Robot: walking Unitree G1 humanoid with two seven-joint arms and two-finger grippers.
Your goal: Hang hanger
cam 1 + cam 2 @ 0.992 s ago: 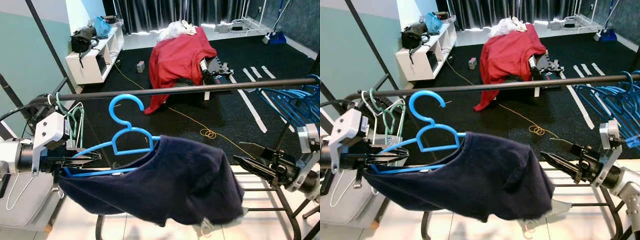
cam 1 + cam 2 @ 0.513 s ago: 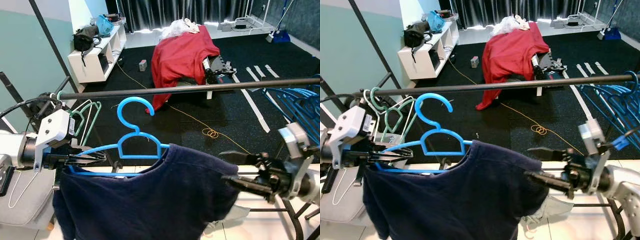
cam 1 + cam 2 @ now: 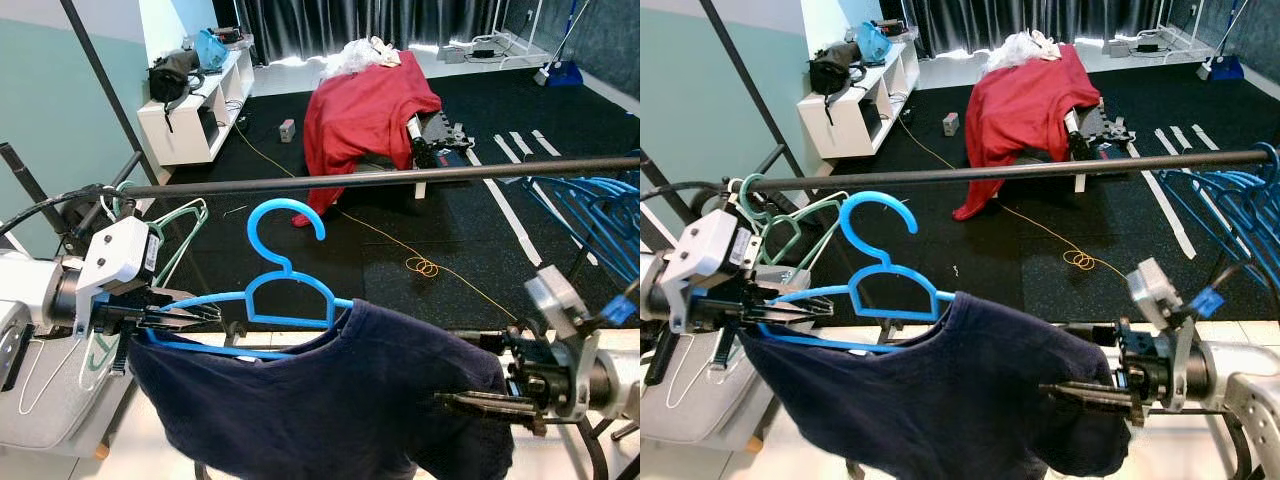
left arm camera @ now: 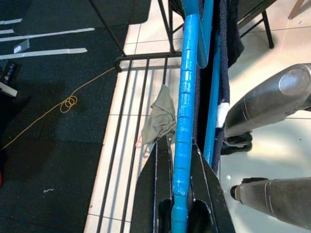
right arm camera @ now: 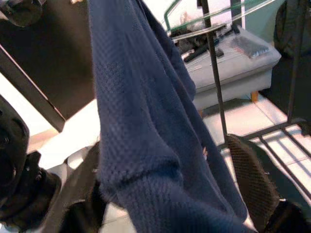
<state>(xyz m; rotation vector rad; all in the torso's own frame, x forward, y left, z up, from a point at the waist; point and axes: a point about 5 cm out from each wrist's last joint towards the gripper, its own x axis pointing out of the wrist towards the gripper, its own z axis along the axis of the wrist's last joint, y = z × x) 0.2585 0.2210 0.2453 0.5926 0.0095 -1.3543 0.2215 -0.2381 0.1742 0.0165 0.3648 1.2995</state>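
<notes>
A lived-in room used as a laundry and storage corner is shown. A black metal garment rail is hung with blue plastic hangers. Black floor mats are laid beside pale tiles, a white shelf unit is loaded with bags, and a red cloth is draped over equipment.

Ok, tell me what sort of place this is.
Probably a room set up for laundry trials: a clothes rail carries blue hangers, dark floor mats cover the floor, and a white shelf unit stands by the wall.
</notes>
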